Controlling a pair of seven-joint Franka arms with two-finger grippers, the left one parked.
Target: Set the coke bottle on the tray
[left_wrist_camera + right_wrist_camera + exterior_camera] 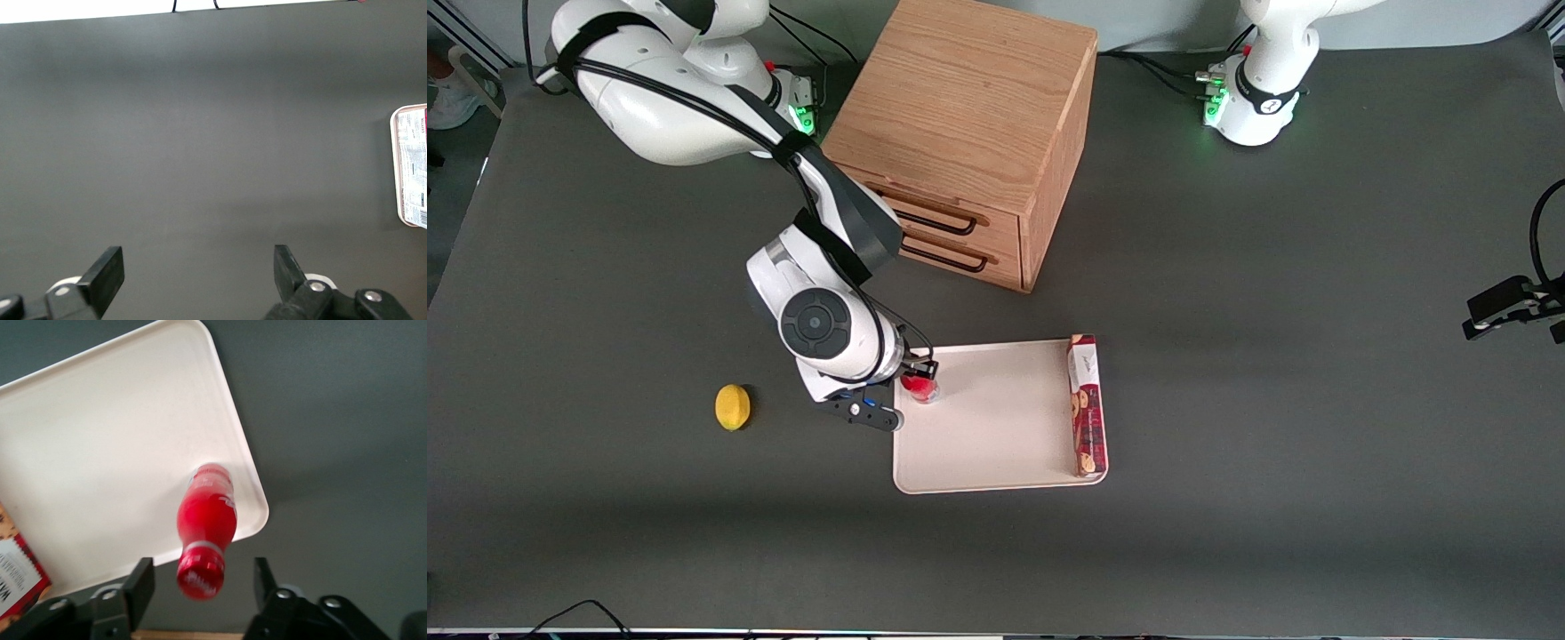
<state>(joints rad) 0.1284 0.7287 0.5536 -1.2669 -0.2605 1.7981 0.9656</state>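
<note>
The coke bottle (919,387), small and red with a red cap, stands upright on the off-white tray (996,427) near the tray's edge toward the working arm's end. In the right wrist view the bottle (205,527) stands on the tray (120,453) close to its rim. My gripper (203,580) is open, its fingers (141,581) apart on either side of the cap without touching it. In the front view the gripper (918,369) sits just above the bottle.
A long red cookie box (1087,404) lies on the tray's edge toward the parked arm's end. A wooden drawer cabinet (969,133) stands farther from the front camera. A yellow lemon (733,407) lies on the dark table toward the working arm's end.
</note>
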